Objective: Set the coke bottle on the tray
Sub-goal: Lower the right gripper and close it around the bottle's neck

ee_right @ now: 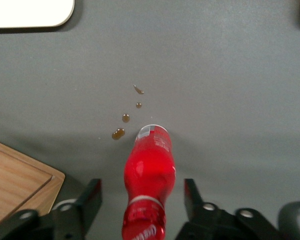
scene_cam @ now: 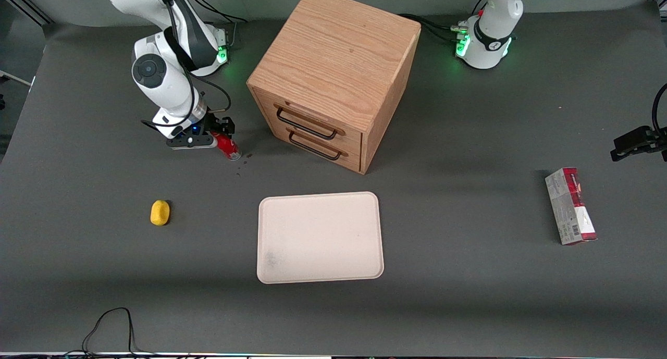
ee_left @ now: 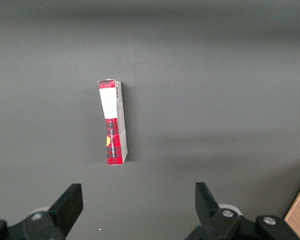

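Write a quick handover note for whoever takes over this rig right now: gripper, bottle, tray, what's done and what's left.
Gripper: open, well above the table beside the wooden drawer box, fingers over the coke bottle, not clamped.
Coke bottle: on the table, small brown drops next to it.
Tray: empty, nearer the front camera.
Done: approach.
Left: grasp, lift, carry, set on the tray.

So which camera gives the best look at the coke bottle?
The right wrist view: the coke bottle lies large between the open gripper fingers. The front view shows it tiny beside the gripper; the left wrist view misses it.
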### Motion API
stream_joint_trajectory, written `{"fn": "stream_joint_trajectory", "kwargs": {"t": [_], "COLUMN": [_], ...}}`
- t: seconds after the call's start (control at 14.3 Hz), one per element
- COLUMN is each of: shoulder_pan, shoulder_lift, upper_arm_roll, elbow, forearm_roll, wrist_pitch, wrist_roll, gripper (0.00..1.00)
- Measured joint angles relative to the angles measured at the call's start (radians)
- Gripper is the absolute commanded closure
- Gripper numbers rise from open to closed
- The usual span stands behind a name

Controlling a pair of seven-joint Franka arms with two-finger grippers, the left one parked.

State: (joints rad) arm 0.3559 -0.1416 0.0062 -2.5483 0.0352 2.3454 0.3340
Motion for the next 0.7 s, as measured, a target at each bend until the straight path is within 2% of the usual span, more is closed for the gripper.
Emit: {"fn": "stream_joint_trajectory", "kwargs": {"t": [0.07,0.7], "shoulder_pan": [0.0,0.0], "shoulder_lift": [-0.009,-0.018], "upper_arm_roll": [0.0,-0.001], "elbow": [0.0,0.007], "forearm_roll": [0.0,0.0], "wrist_pitch": [-0.012,-0.024], "wrist_roll": [0.0,0.0], "gripper": [1.0,1.0]}}
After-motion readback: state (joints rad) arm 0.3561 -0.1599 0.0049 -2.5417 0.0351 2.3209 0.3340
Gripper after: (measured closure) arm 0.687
